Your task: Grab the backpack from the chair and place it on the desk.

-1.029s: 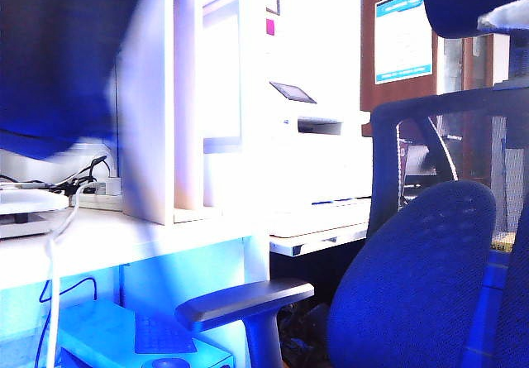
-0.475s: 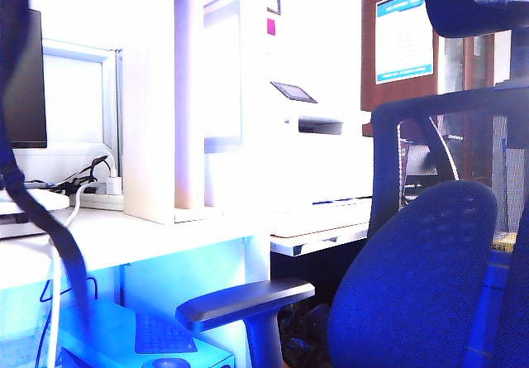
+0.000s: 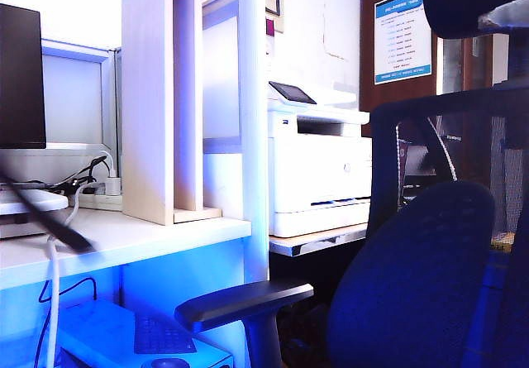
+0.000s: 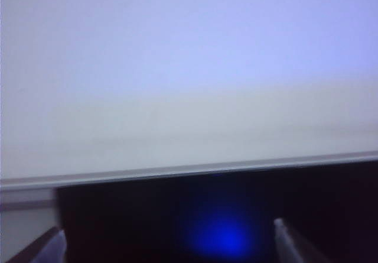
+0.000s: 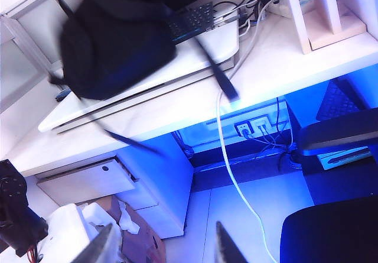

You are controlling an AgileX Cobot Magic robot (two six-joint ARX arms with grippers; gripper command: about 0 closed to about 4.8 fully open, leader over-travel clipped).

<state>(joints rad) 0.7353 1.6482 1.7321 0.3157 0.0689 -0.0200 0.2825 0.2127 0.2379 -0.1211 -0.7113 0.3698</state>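
The dark blue backpack (image 5: 112, 44) lies slumped on the white desk (image 5: 283, 62), partly on a raised white slab, with no gripper on it. One strap (image 5: 221, 77) hangs over the desk's front edge; the exterior view shows only that strap (image 3: 50, 223). The chair (image 3: 421, 277) stands at the right with nothing on it. My left gripper (image 4: 168, 248) is open close to a white surface, with a blurred dark mass between its wide-set fingertips (image 4: 289, 242). High above the floor beside the desk, my right gripper (image 5: 165, 245) hangs open on nothing.
A white printer (image 3: 318, 169) sits behind the pale wood divider (image 3: 149, 95). A dark monitor (image 3: 21, 78) and cables are at the desk's left. The chair's armrest (image 3: 244, 298) juts toward the desk. A cardboard box (image 5: 139, 230) and a white cable (image 5: 236, 180) are below.
The backpack, which filled the exterior view's upper left, has swung down and out past the left edge. Only its strap remains, now lying across the desk.
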